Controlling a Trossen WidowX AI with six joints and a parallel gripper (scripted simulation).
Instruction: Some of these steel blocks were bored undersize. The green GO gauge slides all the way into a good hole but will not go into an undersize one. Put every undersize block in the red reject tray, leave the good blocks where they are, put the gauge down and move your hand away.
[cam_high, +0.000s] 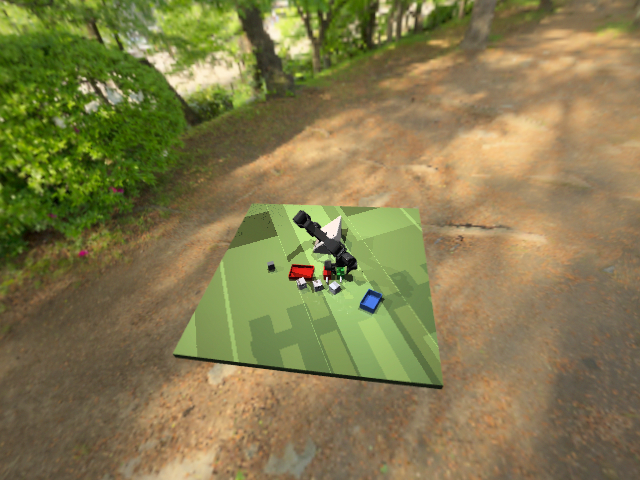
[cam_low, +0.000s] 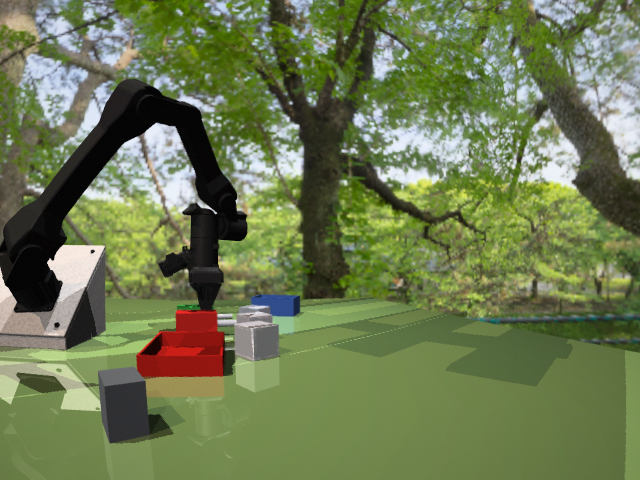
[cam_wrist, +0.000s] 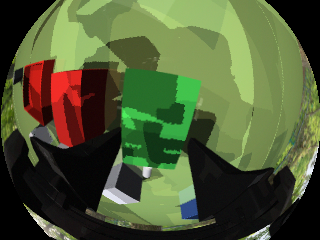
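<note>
The green gauge (cam_high: 341, 271) (cam_low: 187, 307) (cam_wrist: 157, 110) has a pale pin pointing toward the block row. My gripper (cam_low: 206, 307) (cam_wrist: 156, 138) is open, its fingers low over the gauge's two sides in the wrist view, not closed on it. Three light steel blocks stand in a row: a left one (cam_high: 301, 283) (cam_low: 256, 341), a middle one (cam_high: 317, 285) and a right one (cam_high: 334, 287) (cam_wrist: 122, 186). Their bores are not visible. The red reject tray (cam_high: 299, 278) (cam_low: 180, 366) (cam_wrist: 37, 112) looks empty.
A red pinned piece (cam_high: 327, 272) (cam_low: 196, 321) (cam_wrist: 69, 107) stands between the reject tray and the green gauge. A dark grey block (cam_high: 270, 266) (cam_low: 124, 405) stands off the tray's near left corner in the exterior view. A blue tray (cam_high: 368, 310) (cam_low: 276, 305) (cam_wrist: 189, 210) lies beyond the right block.
</note>
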